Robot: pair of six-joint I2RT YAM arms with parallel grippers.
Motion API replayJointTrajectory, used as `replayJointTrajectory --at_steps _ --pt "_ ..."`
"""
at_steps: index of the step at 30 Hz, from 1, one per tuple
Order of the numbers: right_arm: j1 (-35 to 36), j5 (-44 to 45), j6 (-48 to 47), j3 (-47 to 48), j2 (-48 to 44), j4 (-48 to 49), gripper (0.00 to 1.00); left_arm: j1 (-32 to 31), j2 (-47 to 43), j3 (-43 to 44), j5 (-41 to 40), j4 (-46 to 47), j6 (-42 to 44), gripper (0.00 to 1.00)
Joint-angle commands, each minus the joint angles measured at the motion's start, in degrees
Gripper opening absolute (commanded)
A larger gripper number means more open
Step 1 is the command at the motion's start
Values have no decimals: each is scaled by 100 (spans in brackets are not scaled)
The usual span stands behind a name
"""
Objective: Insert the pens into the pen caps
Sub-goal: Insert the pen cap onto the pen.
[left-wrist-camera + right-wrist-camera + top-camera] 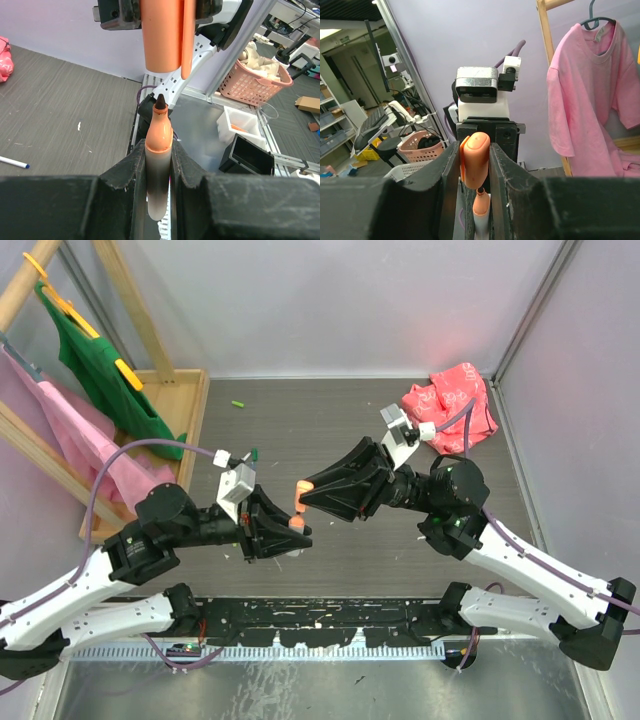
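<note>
Grey pen (159,165), orange shoulder, dark tip

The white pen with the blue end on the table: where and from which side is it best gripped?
Probably its white barrel, from straight above, closing across its length: the pen lies flat on the table, slim, with bare surface on both sides.

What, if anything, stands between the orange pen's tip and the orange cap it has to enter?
Nothing visible does. The jaws of the left gripper clamp the orange pen, its tip aimed at the orange cap held by the right gripper; only open air lies between tip and cap mouth.
</note>
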Motion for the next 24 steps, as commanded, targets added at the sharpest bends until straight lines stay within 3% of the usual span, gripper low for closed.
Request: replayJointTrajectory --at_steps 1,24 --pt "15 -87 62 215 -29 125 0 26 6 283 126 237 95 0" --pt "16 -146 110 -25 -109 4 0 23 67 391 140 342 126 0"
